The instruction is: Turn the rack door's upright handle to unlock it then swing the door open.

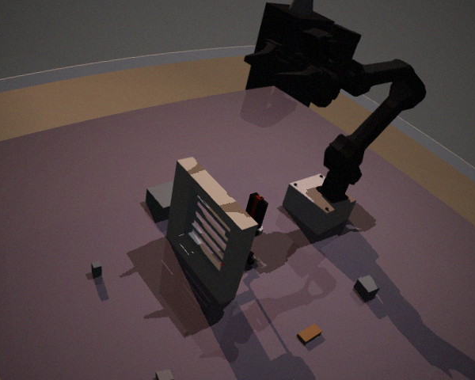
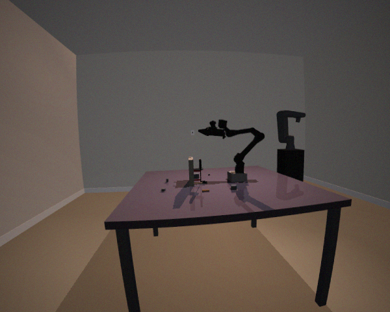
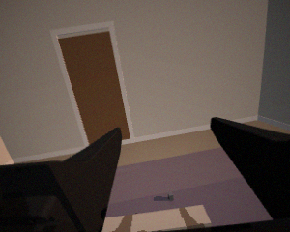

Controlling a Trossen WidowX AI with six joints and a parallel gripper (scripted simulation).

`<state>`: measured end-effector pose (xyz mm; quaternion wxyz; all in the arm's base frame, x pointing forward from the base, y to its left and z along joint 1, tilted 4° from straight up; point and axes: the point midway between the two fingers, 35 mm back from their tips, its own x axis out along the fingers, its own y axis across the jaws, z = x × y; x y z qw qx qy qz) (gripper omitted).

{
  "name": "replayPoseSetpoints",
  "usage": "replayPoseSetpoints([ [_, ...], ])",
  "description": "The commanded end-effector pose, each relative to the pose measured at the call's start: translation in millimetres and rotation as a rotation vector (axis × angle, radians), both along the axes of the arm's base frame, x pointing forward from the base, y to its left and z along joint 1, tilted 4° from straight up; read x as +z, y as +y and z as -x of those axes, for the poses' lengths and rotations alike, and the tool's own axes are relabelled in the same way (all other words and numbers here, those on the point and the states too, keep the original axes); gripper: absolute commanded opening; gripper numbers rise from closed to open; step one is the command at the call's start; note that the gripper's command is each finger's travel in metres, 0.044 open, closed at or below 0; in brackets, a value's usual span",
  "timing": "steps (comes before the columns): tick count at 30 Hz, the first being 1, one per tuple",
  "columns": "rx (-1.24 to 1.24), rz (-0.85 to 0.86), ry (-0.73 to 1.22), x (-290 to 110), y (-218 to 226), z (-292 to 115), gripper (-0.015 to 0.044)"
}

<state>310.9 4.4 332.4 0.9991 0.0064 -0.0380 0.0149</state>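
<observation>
Purple tabletop (image 1: 119,147) (image 2: 221,201) (image 3: 184,174) bears the rack's upright handle (image 1: 255,207) (image 2: 200,164), long axis vertical; jaws (image 1: 259,65) (image 2: 199,130) spread, released.

Purple worktop with an upright frame and scattered blocks

The purple worktop (image 1: 66,163) (image 2: 148,208) (image 3: 155,184) has dark edges and legs. On it stands a pale upright frame (image 1: 240,261) (image 2: 190,173) (image 3: 157,221). The arm's pale base box (image 1: 305,214) (image 2: 237,177) sits on the frame's handle side, apart from it. A gray block (image 1: 366,288) (image 2: 233,187) and a flat orange block (image 1: 309,333) (image 2: 205,190) also lie on that side of the frame. Past the frame's opposite side are a small dark block (image 1: 96,270) (image 2: 167,180) (image 3: 170,197) and another small block (image 1: 164,374) (image 2: 162,190).
</observation>
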Motion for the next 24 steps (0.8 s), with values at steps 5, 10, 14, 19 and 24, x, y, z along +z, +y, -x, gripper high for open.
replayPoseSetpoints([
  [5, 0.011, -0.009, 0.095, -9.8, 4.0, -12.1, 0.0286],
  [10, 0.026, -0.019, 0.231, -25.0, 10.1, -26.8, 0.0286],
  [14, 0.036, -0.026, 0.340, -37.8, 15.3, -36.4, 0.0286],
  [19, 0.046, -0.030, 0.476, -54.3, 22.1, -45.6, 0.0286],
  [24, 0.054, -0.031, 0.613, -70.9, 29.0, -51.8, 0.0286],
])
